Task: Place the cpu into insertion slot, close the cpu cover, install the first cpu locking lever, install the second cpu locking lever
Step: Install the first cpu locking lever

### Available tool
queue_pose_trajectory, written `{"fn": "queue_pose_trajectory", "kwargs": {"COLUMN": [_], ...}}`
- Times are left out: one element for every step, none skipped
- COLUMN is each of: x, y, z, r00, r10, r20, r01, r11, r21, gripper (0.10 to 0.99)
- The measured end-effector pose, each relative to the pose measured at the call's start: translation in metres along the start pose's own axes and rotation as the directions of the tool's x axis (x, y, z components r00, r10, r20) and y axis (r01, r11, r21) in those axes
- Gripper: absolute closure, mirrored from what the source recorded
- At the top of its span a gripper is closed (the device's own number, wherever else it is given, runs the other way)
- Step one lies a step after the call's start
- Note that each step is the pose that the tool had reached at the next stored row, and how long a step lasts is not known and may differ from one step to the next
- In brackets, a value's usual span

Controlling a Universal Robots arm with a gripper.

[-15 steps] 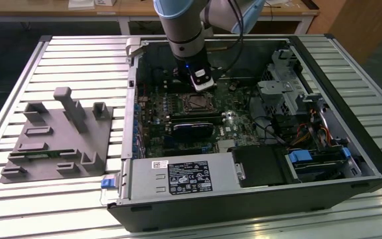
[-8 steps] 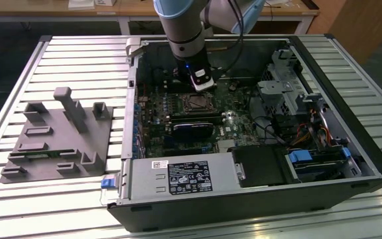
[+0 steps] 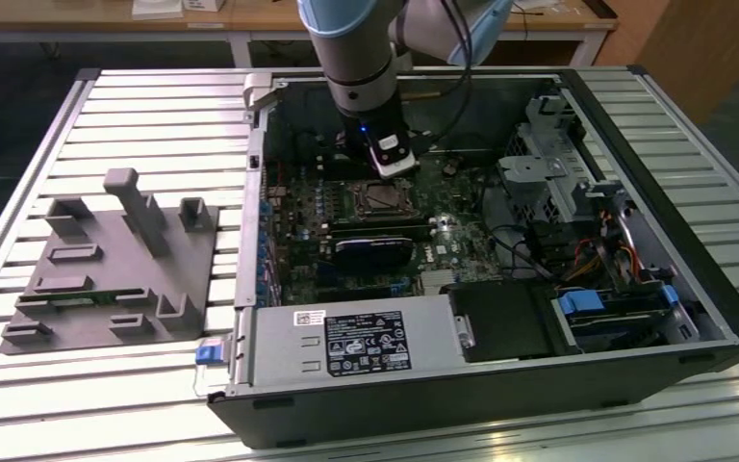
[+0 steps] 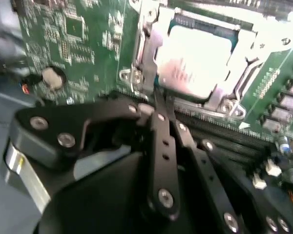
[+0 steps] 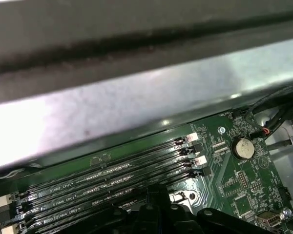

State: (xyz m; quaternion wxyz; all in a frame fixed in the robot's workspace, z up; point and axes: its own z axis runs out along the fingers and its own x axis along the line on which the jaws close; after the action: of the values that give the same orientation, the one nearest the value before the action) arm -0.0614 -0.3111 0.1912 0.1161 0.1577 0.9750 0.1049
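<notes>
The cpu (image 4: 195, 63) lies flat in the insertion slot (image 3: 376, 198), its pale metal face up, in the middle of the green board. The cpu cover (image 4: 149, 58), a thin silvery frame, lies down around the chip's edges. My gripper (image 4: 158, 100) has its black fingers (image 4: 161, 131) pressed together, and the tips sit at the socket's rim beside the cover. I see nothing held between them. In the exterior view the gripper (image 3: 393, 171) hangs inside the open computer case, just behind the socket.
A grey fixture plate (image 3: 113, 269) with upright posts lies at the exterior view's left of the case. Inside the case are a power supply (image 3: 357, 342), a dark card (image 3: 376, 252) and drive cages (image 3: 537, 173). Long memory slots (image 5: 112, 180), a coin battery (image 5: 243, 147) and the case wall (image 5: 136, 97) are close by.
</notes>
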Motion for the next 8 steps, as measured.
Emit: {"fn": "queue_pose_trajectory", "kwargs": {"x": [-0.0001, -0.0004, -0.0009, -0.0014, -0.0019, -0.0025, -0.0030, -0.0035], "y": [0.0002, 0.0006, 0.0012, 0.0018, 0.0024, 0.0031, 0.0038, 0.0044], "z": [-0.0007, -0.0023, -0.0046, -0.0069, -0.0094, -0.0120, -0.0148, -0.0173], "r00": [1.0000, 1.0000, 1.0000, 1.0000, 1.0000, 1.0000, 1.0000, 1.0000], "r10": [0.000, 0.000, 0.000, 0.000, 0.000, 0.000, 0.000, 0.000], "r20": [-0.0001, -0.0002, -0.0003, -0.0003, -0.0003, -0.0003, -0.0003, -0.0003], "r01": [0.000, 0.000, 0.000, 0.000, 0.000, 0.000, 0.000, 0.000], "r11": [1.0000, 1.0000, 1.0000, 1.0000, 1.0000, 1.0000, 1.0000, 1.0000], "r21": [-0.001, -0.001, -0.001, -0.001, -0.001, -0.001, -0.001, -0.001], "gripper": [0.980, 0.980, 0.980, 0.980, 0.980, 0.980, 0.980, 0.980]}}
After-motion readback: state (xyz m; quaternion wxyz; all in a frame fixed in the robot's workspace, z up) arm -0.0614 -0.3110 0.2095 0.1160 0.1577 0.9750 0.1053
